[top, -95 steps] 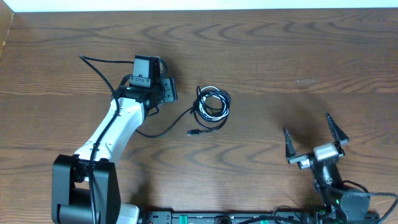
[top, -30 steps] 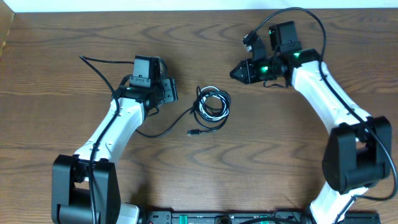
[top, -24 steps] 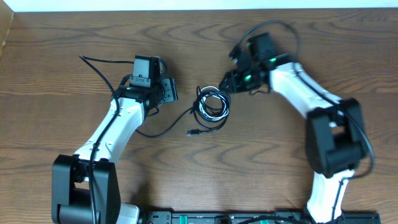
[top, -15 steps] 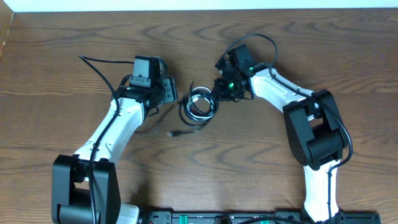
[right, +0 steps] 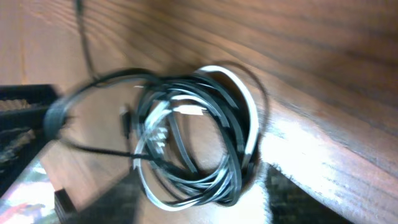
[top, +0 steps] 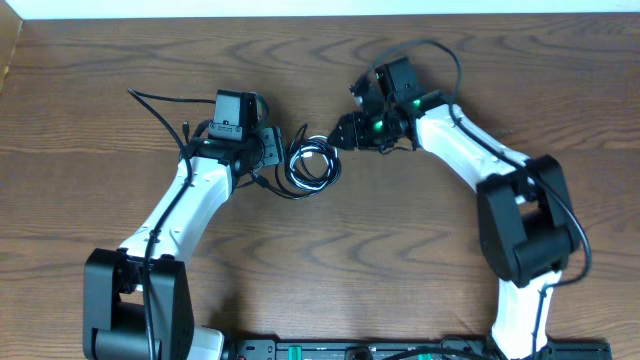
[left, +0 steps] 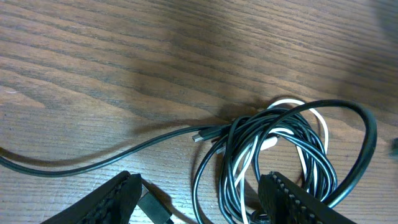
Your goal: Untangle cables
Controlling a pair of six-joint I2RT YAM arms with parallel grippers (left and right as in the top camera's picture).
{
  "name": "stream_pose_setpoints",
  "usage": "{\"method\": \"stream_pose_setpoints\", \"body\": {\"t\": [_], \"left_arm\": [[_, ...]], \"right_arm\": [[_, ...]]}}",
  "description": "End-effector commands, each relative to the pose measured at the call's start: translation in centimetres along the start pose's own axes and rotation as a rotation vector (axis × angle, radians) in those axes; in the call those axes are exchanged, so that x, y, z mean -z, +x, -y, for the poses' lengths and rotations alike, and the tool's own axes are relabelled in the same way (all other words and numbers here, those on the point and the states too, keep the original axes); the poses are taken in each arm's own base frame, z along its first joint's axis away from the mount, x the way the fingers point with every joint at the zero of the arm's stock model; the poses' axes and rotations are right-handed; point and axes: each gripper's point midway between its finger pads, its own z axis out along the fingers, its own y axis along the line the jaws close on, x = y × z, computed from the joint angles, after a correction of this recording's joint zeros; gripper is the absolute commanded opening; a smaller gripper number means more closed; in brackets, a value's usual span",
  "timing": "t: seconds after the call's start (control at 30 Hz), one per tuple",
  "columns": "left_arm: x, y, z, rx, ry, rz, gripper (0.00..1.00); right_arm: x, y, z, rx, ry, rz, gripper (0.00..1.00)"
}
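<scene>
Cable coil (left: 249,124), black with one white strand, partly between parted fingers of my left gripper (left: 199,185), right gripper (top: 337,136) blurred, opening unreadable

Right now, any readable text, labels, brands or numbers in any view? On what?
None readable.
Pale patch on the left wrist camera, overhead view: possibly a label, too small to read.
Cable bundle and wooden table: no print visible.
</scene>
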Motion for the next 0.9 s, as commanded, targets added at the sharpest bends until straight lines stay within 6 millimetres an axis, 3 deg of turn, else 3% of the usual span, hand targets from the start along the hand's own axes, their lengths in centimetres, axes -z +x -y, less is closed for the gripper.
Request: {"method": "stream_pose_setpoints", "body": {"t": [0.0, 0.03, 0.1, 0.3, 0.33, 0.5, 0.6, 0.67, 0.7, 0.73, 0.87], "left_arm": [[-0.2, 0.2, -0.3, -0.001, -0.016, -0.006, 0.67], [-0.2, 0.2, -0.3, -0.001, -0.016, -0.006, 0.67], [-0.2, 0.2, -0.3, -0.001, -0.016, -0.006, 0.67], [-0.2, 0.2, -0.3, -0.001, -0.015, -0.005, 0.67], [-0.2, 0.2, -0.3, -0.001, -0.015, -0.005, 0.67], [-0.2, 0.2, -0.3, -0.001, -0.015, -0.005, 0.67], [-0.2, 0.2, -0.3, -0.001, -0.016, -0.005, 0.67], [-0.2, 0.2, -0.3, -0.001, -0.016, -0.005, 0.67], [-0.2, 0.2, -0.3, -0.001, -0.016, -0.005, 0.67], [-0.2, 0.2, -0.3, -0.001, -0.016, -0.005, 0.67], [-0.2, 0.0, -0.3, -0.001, -0.014, 0.000, 0.67]], "right_arm": [[1.5, -1.6, -1.2, 0.093, 0.051, 0.069, 0.86], [1.4, -1.6, -0.7, 0.091, 0.078, 0.073, 0.95], [1.0, -1.1, -0.4, 0.088, 0.114, 0.059, 0.98], [-2.3, 2.3, 0.2, 0.117, 0.241, -0.004, 0.99], [-3.4, 3.4, 0.3, 0.138, 0.286, -0.022, 0.97], [-5.5, 5.1, 0.7, 0.188, 0.423, -0.019, 0.92], [-6.2, 5.1, 0.0, 0.223, 0.439, 0.003, 0.73], [-6.1, 4.7, -0.3, 0.233, 0.445, 0.021, 0.43], [-5.7, 4.3, -0.5, 0.232, 0.442, 0.030, 0.17], [-5.1, 3.8, -0.9, 0.231, 0.438, 0.046, 0.01], [-2.4, 1.4, -2.7, 0.236, 0.404, 0.132, 0.01]]}}
